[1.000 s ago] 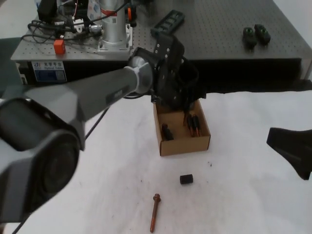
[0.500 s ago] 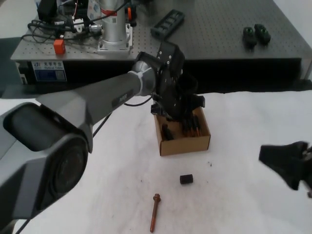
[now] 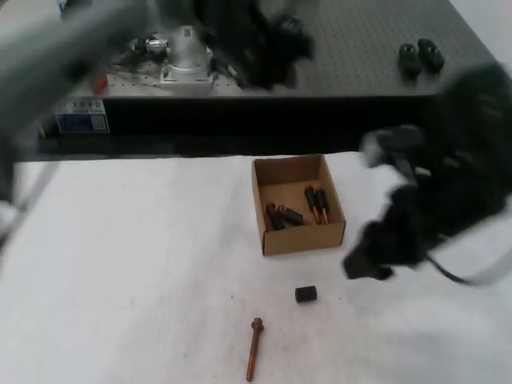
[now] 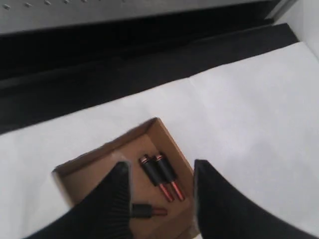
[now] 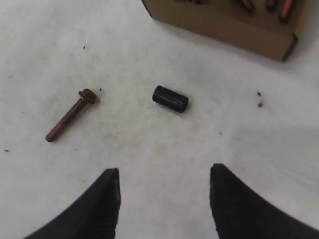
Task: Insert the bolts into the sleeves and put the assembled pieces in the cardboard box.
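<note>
High view first: the whole work surface is a white cloth (image 3: 120,264) spread over the bench, and up close in the right wrist view it's a bit grubby with dark specks. Behind it sits a black perforated metal breadboard table (image 3: 360,40) with a silver cylindrical post (image 3: 186,52) and two small black-and-green parts (image 3: 420,56) on top. There's a blue-and-white label (image 3: 82,118) on its front edge, but I can't read the print.

The small open brown cardboard box (image 3: 304,238) sits on the cloth with several bolt-in-sleeve pieces (image 3: 318,204) inside. A loose short black cylindrical sleeve (image 3: 306,294) lies just in front of the box, and a long copper-coloured bolt (image 3: 254,349) lies nearer the camera, not touching it.

The left gripper (image 4: 160,167) hangs above the box, fingers spread, holding nothing. The right gripper (image 5: 164,172) hovers over the cloth near the loose sleeve and bolt, also spread wide and empty.
</note>
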Tool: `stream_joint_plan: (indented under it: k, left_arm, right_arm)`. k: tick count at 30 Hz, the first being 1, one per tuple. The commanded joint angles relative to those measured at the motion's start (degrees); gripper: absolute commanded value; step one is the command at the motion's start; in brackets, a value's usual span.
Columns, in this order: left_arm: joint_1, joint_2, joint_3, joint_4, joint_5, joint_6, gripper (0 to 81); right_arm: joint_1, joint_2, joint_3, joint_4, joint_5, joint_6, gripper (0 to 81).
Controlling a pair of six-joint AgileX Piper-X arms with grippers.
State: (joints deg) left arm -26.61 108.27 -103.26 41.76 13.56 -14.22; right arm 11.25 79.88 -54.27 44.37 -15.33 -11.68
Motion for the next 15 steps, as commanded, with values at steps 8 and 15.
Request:
stream_joint_plan:
  k: [8,15]
  left_arm:
    - [1.6,-15.4,19.9,-2.3,-0.6,2.8,30.0]
    - [1.6,-23.7,28.6,-2.9,-0.6,3.0,30.0]
  right_arm:
    - [9.8,28.6,-25.6,14.5,12.5,-15.2,39.8]
    - [11.4,34.9,-28.2,15.8,17.4,-18.0,39.8]
